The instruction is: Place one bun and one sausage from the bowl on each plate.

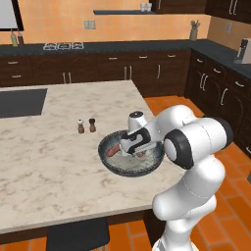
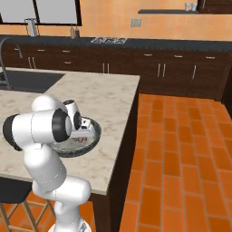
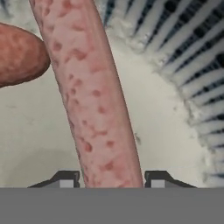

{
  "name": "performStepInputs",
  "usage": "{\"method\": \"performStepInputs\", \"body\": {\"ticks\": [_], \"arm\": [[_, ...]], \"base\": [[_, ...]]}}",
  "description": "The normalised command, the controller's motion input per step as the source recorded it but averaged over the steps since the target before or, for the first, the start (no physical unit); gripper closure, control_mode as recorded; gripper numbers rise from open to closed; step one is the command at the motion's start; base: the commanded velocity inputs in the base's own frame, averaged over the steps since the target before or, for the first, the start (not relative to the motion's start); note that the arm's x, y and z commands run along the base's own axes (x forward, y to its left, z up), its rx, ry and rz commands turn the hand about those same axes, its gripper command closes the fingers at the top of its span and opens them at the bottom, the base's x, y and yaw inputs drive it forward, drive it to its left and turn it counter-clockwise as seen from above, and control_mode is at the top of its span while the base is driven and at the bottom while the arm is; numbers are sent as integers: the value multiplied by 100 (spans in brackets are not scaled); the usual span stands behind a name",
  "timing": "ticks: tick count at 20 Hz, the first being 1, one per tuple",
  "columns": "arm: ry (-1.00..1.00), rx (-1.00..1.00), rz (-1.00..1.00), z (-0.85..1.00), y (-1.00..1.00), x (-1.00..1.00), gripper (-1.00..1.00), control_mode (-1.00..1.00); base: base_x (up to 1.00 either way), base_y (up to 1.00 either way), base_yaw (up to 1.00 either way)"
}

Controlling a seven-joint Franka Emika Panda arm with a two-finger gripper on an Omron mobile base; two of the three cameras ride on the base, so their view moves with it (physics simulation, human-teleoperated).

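Jaws [image 3: 112,179] down inside the bowl [image 1: 109,162], a fingertip [image 3: 65,178] on each side of a sausage [image 3: 89,94]. Sausage runs lengthwise between the tips, away from the camera, lying on the pale bowl floor. Tips sit right at its flanks; can't tell whether they're touching or already gripping. Rounded brown end of another item [image 3: 19,54] lies just beside the sausage, touching or nearly so. Streaky bowl rim [image 3: 188,52] on the opposite side. Bowl is on the marble table [image 1: 54,162] near its edge, two shakers [image 1: 86,126] close behind it.
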Motion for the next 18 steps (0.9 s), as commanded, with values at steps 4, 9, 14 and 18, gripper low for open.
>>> {"method": "performStepInputs", "body": {"ticks": [4,9,14,18], "arm": [[0,0,0,0,0,0,100,-100],[1,-1,0,50,-8,-50,100,-100],[0,0,0,100,-15,-91,100,-100],[-3,0,0,91,-2,-100,100,-100]], "base": [[0,0,0],[0,0,0],[0,0,0],[0,0,0]]}}
